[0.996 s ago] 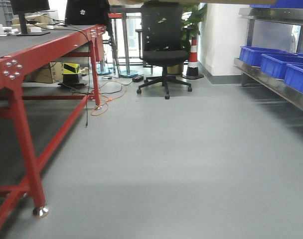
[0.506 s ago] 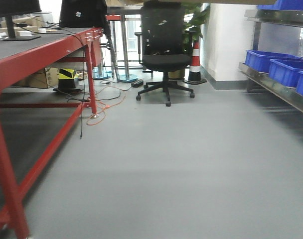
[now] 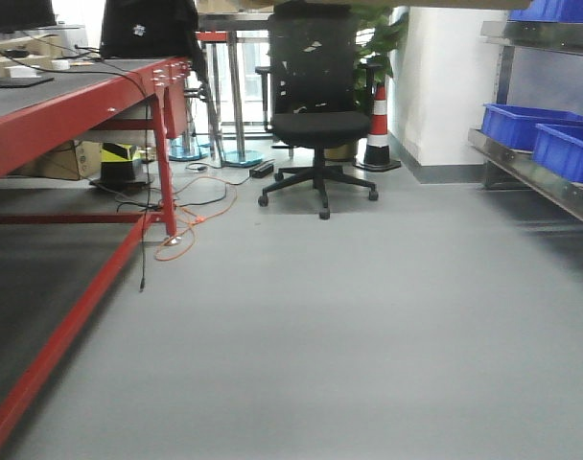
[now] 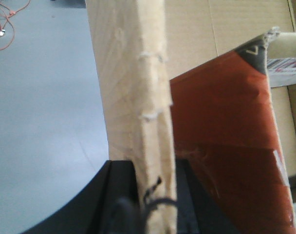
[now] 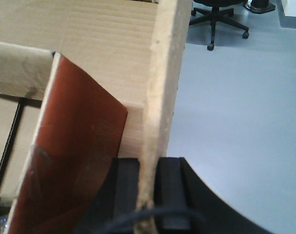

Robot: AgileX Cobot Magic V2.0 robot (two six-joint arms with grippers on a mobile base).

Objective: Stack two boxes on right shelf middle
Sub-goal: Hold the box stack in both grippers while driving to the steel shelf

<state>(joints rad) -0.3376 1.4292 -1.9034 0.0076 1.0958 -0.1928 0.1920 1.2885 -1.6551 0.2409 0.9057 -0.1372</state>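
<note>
**Left gripper** (image 4: 153, 195): one. We see its black fingers (image 4: 120, 187) closed from both sides onto the upright edge of a cardboard box (image 4: 133, 87). The wall rises straight out of the jaws to the top of the left wrist view.

**Right gripper** (image 5: 148, 183): one. Its black pads (image 5: 126, 180) are pressed tight against a like cardboard edge, and that wall also runs straight up out of the jaws. We cannot tell whether both grippers hold the same box, nor how many boxes are carried.

**Red-brown panel** (image 4: 221, 126): one in each wrist view. It leans against the gripped wall on the inner side, with more plain brown cardboard behind it.

**Grey floor** (image 3: 368, 316): shows below and to the outer side of each gripped wall.

**Office chair** (image 3: 318, 105): one, black, on castors. It is our landmark.

**Pale cardboard edge** (image 3: 445, 4): one strip, along the top border of the front view above the chair.

**Traffic cone** (image 3: 377, 125): one, just right of the chair.

**Potted plant** (image 3: 373, 38): one, behind the chair's right side.

**Right shelf** (image 3: 536, 177): one steel rack, well right of the chair.

**Blue bins** (image 3: 522, 125): we count two on the shelf's lower visible level, and blue plastic at the top corner, which we leave uncounted.

**Red-framed table** (image 3: 71, 105): one, left of the chair.

**Orange cable** (image 3: 191, 225): one, looped on the floor left of and nearer than the chair.
</note>
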